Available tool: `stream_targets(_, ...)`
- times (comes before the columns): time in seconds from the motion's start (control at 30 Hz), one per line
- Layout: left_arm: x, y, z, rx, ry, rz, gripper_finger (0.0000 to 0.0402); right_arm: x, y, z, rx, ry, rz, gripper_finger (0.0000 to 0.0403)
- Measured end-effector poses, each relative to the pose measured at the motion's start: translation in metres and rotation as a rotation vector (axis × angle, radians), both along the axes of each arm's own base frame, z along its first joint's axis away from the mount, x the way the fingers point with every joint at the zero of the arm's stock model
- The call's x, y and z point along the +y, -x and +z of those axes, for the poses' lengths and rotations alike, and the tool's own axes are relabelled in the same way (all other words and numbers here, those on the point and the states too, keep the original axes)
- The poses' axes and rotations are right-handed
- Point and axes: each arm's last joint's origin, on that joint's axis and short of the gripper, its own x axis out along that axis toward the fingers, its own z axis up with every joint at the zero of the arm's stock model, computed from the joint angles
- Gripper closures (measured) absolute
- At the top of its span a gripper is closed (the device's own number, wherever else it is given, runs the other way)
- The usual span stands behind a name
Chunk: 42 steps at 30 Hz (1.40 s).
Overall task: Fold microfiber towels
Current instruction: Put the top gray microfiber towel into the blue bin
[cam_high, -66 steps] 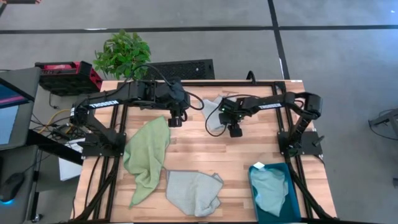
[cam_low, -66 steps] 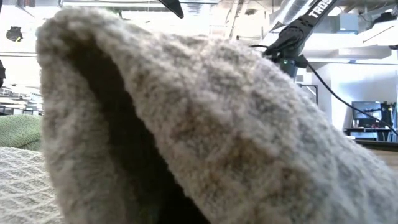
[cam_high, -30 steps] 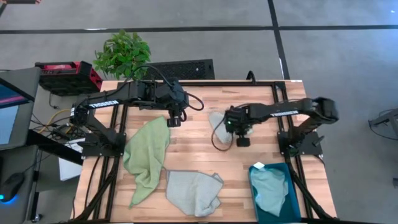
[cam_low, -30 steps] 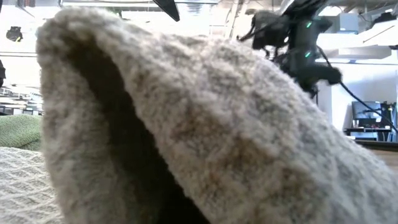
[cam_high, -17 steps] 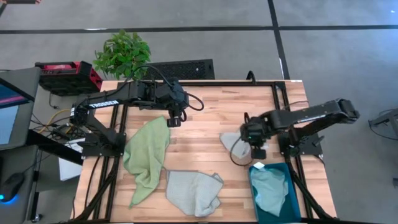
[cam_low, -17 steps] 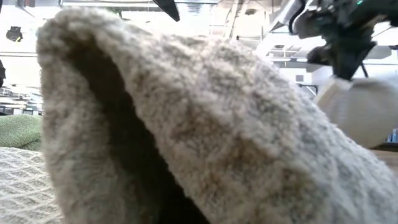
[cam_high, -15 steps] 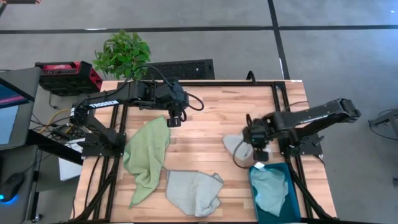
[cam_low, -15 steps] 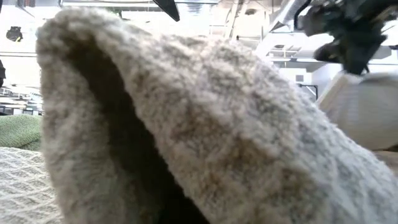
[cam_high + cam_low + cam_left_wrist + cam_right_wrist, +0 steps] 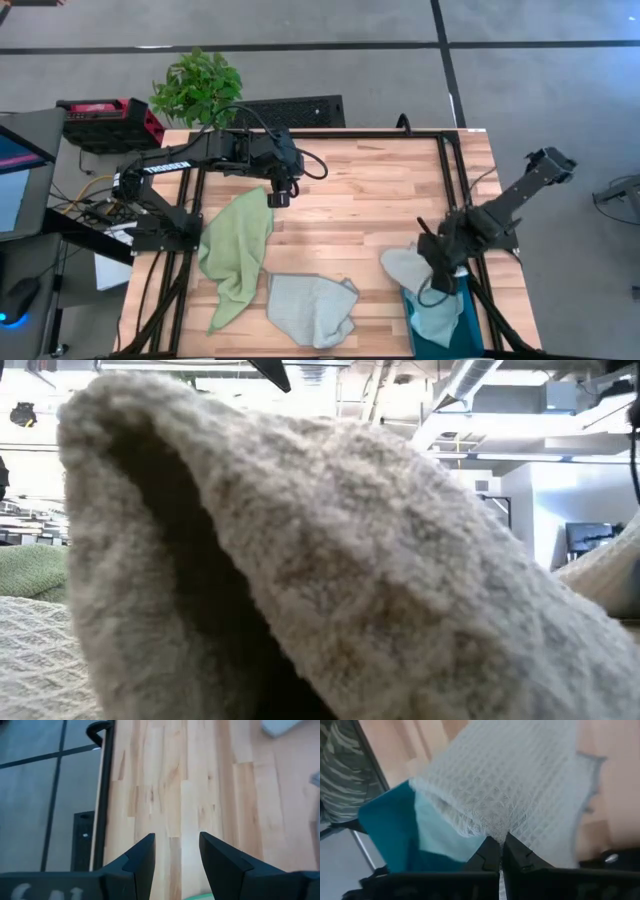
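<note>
— What was the right gripper (image 9: 501, 851) doing?
— It was pinched tight on a pale grey-blue towel (image 9: 402, 266), carrying it at the teal bin (image 9: 470, 335), where a light blue towel (image 9: 437, 318) lay.
— And the left gripper (image 9: 176, 851)?
— It hung spread apart over the table (image 9: 370, 200), beside the green towel (image 9: 238, 250).

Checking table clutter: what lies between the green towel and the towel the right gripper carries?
High view: another grey towel lies between the green towel and the grey towel held by the right gripper.
</note>
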Motion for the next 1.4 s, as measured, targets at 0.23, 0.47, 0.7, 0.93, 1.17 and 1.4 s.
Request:
stream_targets(0.23,-0.003,-0.001,0.0,-0.005,0.053,-0.083,0.0255,0.037,0.009,-0.009,0.043,-0.033,-0.033,0.0388)
stream_targets(0.47,-0.003,-0.001,0.0,-0.008,0.061,-0.085,0.0255,0.079,0.007,-0.031,0.025,-0.058,-0.036,0.0388)
stream_targets(0.7,-0.003,-0.001,0.0,-0.009,0.065,-0.08,0.0255,0.113,0.003,-0.059,0.063,-0.078,-0.058,0.0385)
stream_targets(0.93,-0.003,-0.001,0.0,-0.009,0.065,-0.079,0.0255,0.127,0.006,-0.072,0.094,-0.08,-0.104,0.0382)
stream_targets(1.17,-0.003,-0.001,0.0,-0.009,0.066,-0.078,0.0255,0.129,0.007,-0.085,0.167,-0.033,-0.079,0.035)
stream_targets(1.4,-0.003,-0.001,0.0,-0.01,0.066,-0.078,0.0255,0.129,0.003,-0.087,0.214,-0.056,-0.074,0.0322)
